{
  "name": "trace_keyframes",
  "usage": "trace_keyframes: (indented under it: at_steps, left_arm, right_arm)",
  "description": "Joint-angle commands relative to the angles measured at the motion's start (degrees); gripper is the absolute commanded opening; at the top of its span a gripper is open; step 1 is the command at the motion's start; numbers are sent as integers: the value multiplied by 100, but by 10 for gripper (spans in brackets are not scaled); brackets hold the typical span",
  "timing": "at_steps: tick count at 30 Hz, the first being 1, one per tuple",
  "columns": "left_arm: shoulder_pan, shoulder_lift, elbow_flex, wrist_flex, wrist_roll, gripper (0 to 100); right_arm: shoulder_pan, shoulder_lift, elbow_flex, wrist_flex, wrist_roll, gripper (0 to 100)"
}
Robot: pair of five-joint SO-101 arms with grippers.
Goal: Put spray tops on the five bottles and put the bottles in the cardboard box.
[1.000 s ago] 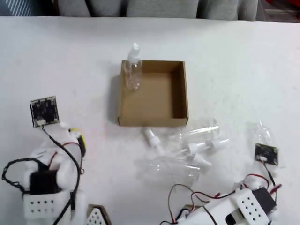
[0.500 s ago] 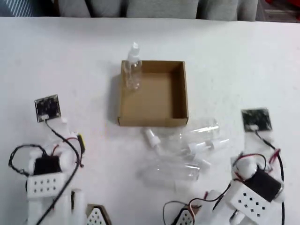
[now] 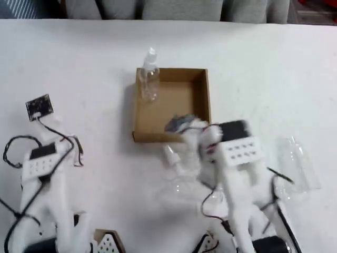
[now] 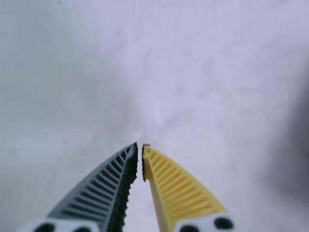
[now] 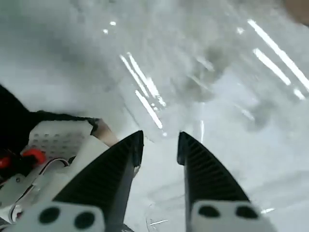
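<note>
Left hand (image 4: 140,145): grey and yellow ribbed fingers drawn together, only a hairline gap at the tips, nothing held. It hangs over plain white surface (image 3: 274,68) at 9 o'clock of the brown cardboard box (image 3: 176,103), well apart from it.

Right hand (image 5: 160,140): black fingers parted by a narrow gap, nothing between them. It hangs over the heap of clear plastic bottles (image 3: 181,187), whose walls show as bright streaks just beyond the tips. In the high view this arm lies across the heap, its front end at the box's 6 o'clock wall.

Task things:
- Capped clear bottle with white spray top (image 3: 149,79) at the box's 11 o'clock corner. The body overlaps the inner corner and the cap shows past the far rim. Cannot tell whether it stands inside or leans on the wall.
- Loose white spray top (image 3: 171,154) on the surface just outside the 6 o'clock wall, beside the arm.
- Heap of bottles on their sides at 6 o'clock of the box, blurred, count not readable.
- One more clear bottle (image 3: 300,158) lies apart at 4 o'clock.

Edges and room: the box is open-topped with low walls and brown floor showing across most of it. Broad surface runs from the box to the far edge at 12 o'clock, and out to 3 and 9 o'clock. The tight spot is the 6 o'clock side.
</note>
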Motion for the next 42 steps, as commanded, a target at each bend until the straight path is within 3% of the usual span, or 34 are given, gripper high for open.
trace_keyframes:
  at_steps: [1, 4, 7, 10, 22, 24, 29, 32, 38, 42]
  left_arm:
    - [-66, 1112, -905, -88, 44, 24]
    - [-66, 1692, -1310, -44, 44, 24]
    - [-75, 1991, -1574, 88, 44, 24]
    - [-145, 2026, -1653, 211, 44, 24]
    - [-233, 2026, -1662, 202, 44, 24]
    - [-242, 2026, -1662, 202, 44, 24]
    - [-251, 2026, -1653, 202, 44, 24]
    - [-251, 2026, -1653, 202, 44, 24]
    - [-259, 2026, -1662, 202, 44, 24]
    - [-382, 2018, -1670, 193, 62, 24]
  right_arm:
    - [-963, 92, -167, 145, -123, 131]
    - [-1701, -127, -167, 145, -475, 136]
    - [-2185, -374, 97, -57, -686, 204]
    - [-2237, -470, 589, -655, -651, 264]
    - [-1982, -462, 2338, -2976, -352, 265]
    - [-1903, -462, 2418, -3152, -360, 238]
    - [-1903, -462, 2391, -3169, -360, 7]
    - [-1877, -462, 2391, -3169, -378, 40]
    - [-1789, -462, 1187, -2378, -1433, 16]
    - [-1859, -444, -202, -1745, -2778, 18]
